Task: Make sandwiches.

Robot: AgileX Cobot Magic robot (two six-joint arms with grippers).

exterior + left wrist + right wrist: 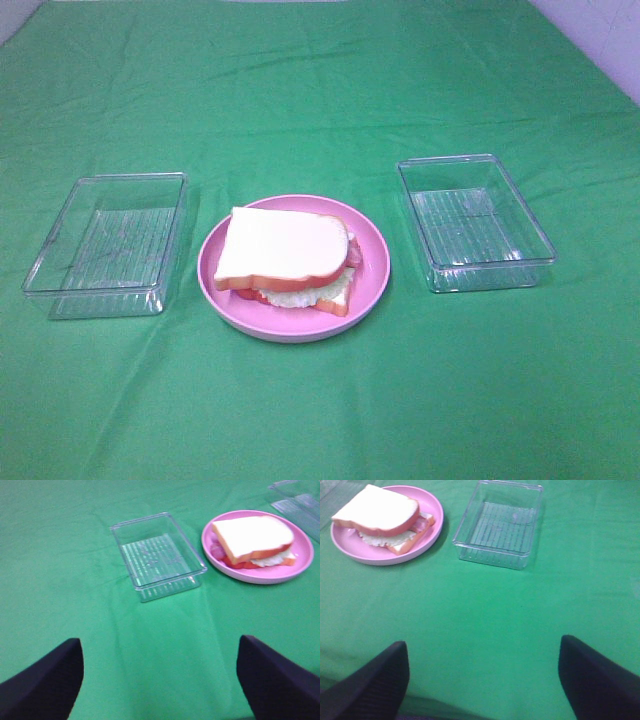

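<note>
Wrist views: sandwich [255,540] beyond fingers [42,680].

- You have a table [320,80] under wrinkled green cloth.
- Your pink plate [372,282] sits mid-table.
- One clear tray [105,243] lies toward each side edge; the other tray [475,221] is opposite.

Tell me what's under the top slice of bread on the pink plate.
Under the top bread slice, pale lettuce, red tomato and a bottom slice peek out at the edges, resting on the pink plate. The middle of the filling is covered.
</note>
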